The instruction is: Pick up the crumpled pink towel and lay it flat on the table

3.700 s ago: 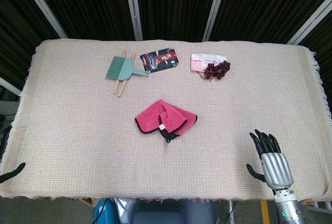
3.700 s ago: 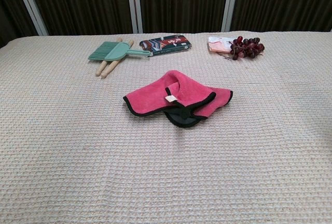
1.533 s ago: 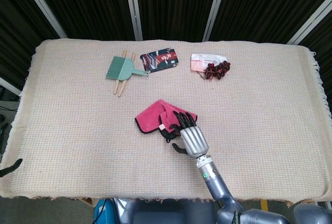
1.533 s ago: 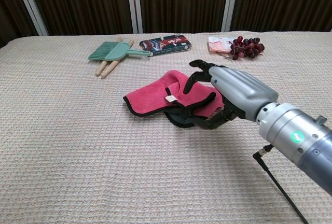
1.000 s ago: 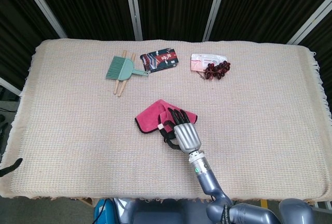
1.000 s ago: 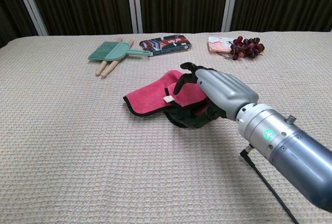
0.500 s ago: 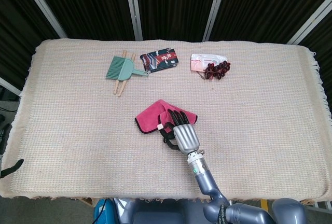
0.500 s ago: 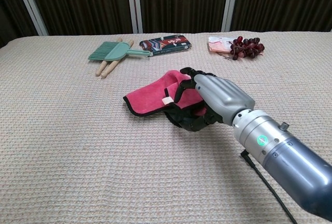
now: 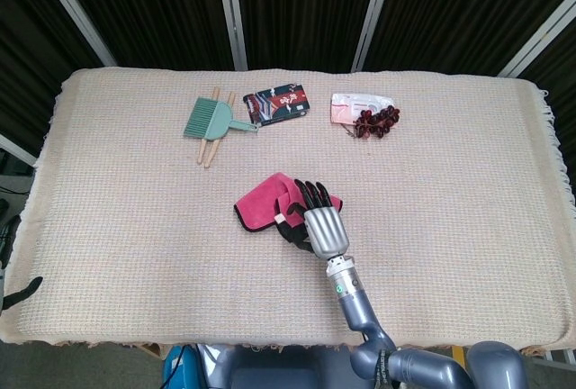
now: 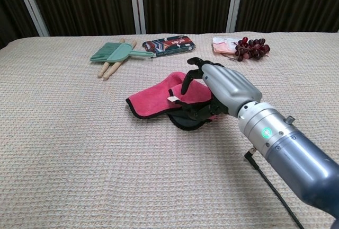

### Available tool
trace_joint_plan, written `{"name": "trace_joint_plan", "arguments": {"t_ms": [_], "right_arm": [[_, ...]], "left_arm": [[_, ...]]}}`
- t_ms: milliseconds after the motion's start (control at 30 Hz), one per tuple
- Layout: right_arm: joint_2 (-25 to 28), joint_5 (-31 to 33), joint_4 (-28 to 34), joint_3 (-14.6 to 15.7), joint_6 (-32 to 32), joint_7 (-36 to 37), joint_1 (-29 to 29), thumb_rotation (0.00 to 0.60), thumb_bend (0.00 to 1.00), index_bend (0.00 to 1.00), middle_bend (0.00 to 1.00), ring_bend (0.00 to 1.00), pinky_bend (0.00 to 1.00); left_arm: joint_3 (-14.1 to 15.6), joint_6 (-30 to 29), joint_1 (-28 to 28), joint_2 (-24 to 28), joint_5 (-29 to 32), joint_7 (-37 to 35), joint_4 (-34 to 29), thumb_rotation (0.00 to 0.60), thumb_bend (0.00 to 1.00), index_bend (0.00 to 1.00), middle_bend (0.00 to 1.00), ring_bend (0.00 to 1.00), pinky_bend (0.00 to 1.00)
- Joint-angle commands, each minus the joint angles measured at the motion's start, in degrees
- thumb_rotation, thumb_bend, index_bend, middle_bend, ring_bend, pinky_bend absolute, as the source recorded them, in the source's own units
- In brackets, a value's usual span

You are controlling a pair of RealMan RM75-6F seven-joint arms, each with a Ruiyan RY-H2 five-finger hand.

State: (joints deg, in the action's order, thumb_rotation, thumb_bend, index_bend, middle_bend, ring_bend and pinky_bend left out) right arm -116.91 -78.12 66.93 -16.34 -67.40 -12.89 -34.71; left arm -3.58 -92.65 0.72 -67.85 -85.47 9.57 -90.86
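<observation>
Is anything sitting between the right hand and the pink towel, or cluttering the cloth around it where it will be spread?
Nothing visible does. The right hand is already over the pink towel, fingers on its folds. The brush, patterned pouch and grapes lie near the far edge, apart from it.

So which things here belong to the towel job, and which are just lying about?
In the job:
pink towel
right hand, fingers over the towel

Lying about:
green brush
patterned pouch
grapes
pink packet
</observation>
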Motion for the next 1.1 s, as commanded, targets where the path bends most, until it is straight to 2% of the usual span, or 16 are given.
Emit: {"name": "trace_joint_plan", "arguments": {"t_ms": [33, 200, 633, 800, 933, 1100], "right_arm": [[-0.13, 0.01, -0.27, 0.24, -0.21, 0.18, 0.08, 0.6, 0.39, 0.46, 0.09, 0.06, 0.0], [-0.13, 0.07, -0.39, 0.39, -0.79, 0.57, 0.21, 0.6, 0.4, 0.48, 0.11, 0.06, 0.0], [0.44, -0.11, 0.35, 1.05, -1.51, 0.7, 0.19, 0.6, 0.42, 0.61, 0.2, 0.08, 0.0], [0.82, -0.53, 1.14, 1.19, -1.88, 0.52, -0.01, 0.6, 0.47, 0.61, 0.2, 0.08, 0.0], [1.58, -0.65, 2.5, 0.92, -2.18, 0.08, -0.14, 0.6, 0.47, 0.61, 0.2, 0.08, 0.0], [4.12, -0.67, 5.48, -0.93, -2.39, -1.71, -0.97, 0.6, 0.47, 0.61, 0.2, 0.08, 0.0]], "left_arm": [[0.03, -0.07, 0.01, -0.02, -0.09, 0.1, -0.03, 0.6, 0.01, 0.0, 0.0, 0.0, 0.0], [0.05, -0.18, 0.08, 0.03, -0.13, -0.01, -0.04, 0.6, 0.01, 0.0, 0.0, 0.0, 0.0], [0.21, -0.22, 0.05, -0.04, -0.47, 0.12, -0.13, 0.6, 0.01, 0.0, 0.0, 0.0, 0.0], [0.31, -0.19, 0.03, -0.13, -0.63, 0.31, -0.14, 0.6, 0.01, 0.0, 0.0, 0.0, 0.0], [0.4, -0.04, 0.02, -0.2, -0.58, 0.46, -0.07, 0.6, 0.01, 0.0, 0.0, 0.0, 0.0], [0.41, 0.3, -0.09, -0.35, -0.37, 0.77, -0.05, 0.6, 0.01, 0.0, 0.0, 0.0, 0.0]]}}
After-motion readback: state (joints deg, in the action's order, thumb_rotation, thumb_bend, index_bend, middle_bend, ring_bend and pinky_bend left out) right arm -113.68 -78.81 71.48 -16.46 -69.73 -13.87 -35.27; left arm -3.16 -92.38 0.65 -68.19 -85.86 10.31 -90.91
